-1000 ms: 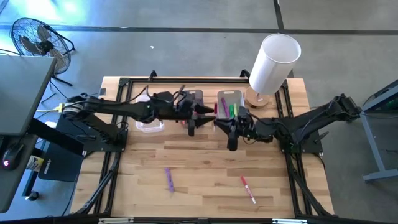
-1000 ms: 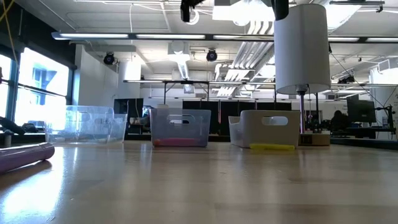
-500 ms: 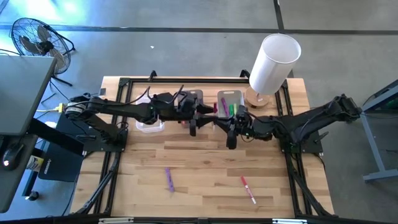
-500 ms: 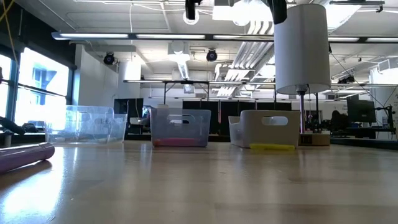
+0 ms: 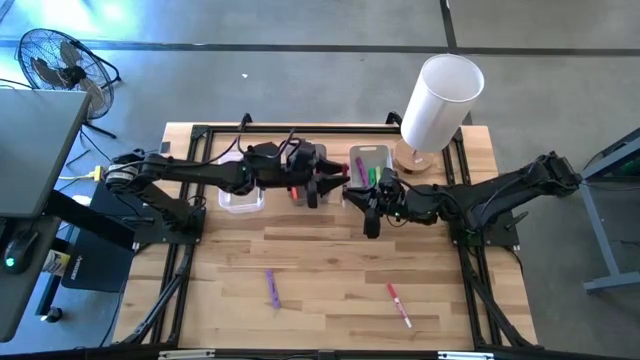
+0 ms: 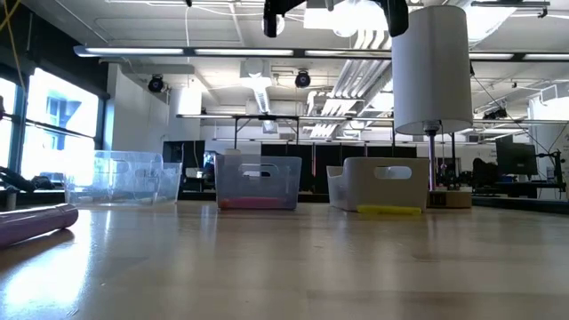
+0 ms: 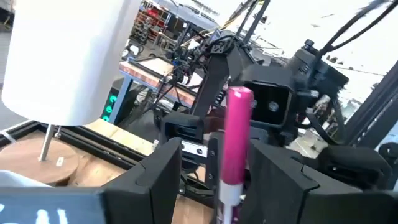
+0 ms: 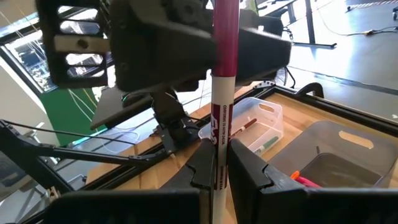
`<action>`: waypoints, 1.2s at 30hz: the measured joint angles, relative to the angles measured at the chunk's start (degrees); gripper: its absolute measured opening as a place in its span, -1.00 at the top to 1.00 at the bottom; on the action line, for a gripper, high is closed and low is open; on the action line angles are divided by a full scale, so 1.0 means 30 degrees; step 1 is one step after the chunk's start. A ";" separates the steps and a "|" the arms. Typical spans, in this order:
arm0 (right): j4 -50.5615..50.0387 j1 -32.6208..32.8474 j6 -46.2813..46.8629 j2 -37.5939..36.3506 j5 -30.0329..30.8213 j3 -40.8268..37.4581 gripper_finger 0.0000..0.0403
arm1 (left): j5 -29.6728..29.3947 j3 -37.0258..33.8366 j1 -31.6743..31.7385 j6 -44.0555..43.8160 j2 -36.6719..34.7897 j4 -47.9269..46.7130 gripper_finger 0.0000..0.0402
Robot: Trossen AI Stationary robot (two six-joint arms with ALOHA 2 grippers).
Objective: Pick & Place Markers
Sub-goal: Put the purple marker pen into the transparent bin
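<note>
Two pincers are held close together above the far middle of the tabletop (image 5: pixel 330 250), by the bins. A pink marker (image 8: pixel 222 74) with a white barrel is gripped by the right pincer (image 8: pixel 219 163), its fingers (image 8: pixel 247 163) clamped on the barrel so that the marker stands upright, pink cap uppermost. In the left wrist view the same marker (image 7: pixel 234 140) is seen between the fingers (image 7: pixel 163 165) of the left pincer (image 7: pixel 214 168); whether those fingers touch it cannot be told. In the high view the left pincer (image 5: pixel 322 186) is placed over the grey bin (image 5: pixel 312 152) and the right pincer (image 5: pixel 372 208) just near of the bin (image 5: pixel 372 152) that holds green and purple markers. A clear bin (image 5: pixel 240 203) is set to the left of these, under the left arm. Two more markers are left on the near half of the tabletop, well apart: a purple marker (image 5: pixel 272 289) to the left and a red marker (image 5: pixel 399 305) to the right. A white cylinder (image 5: pixel 440 100) is raised on a wooden base at the far right corner.
</note>
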 joint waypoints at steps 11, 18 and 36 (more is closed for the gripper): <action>0.0000 -0.0116 0.0048 0.0000 0.0119 0.0000 0.86 | 0.0833 0.0000 -0.0005 -0.0157 0.0000 -0.0205 0.68; -0.0131 -0.0109 0.0041 0.0000 0.0112 0.0000 0.85 | 0.1164 0.0000 0.0002 -0.0150 0.0000 -0.0333 0.83; -0.3984 -0.0117 0.2885 -0.0211 0.0813 -0.0007 0.30 | -0.0199 0.0027 0.2729 -0.1198 -0.3187 -1.1837 0.78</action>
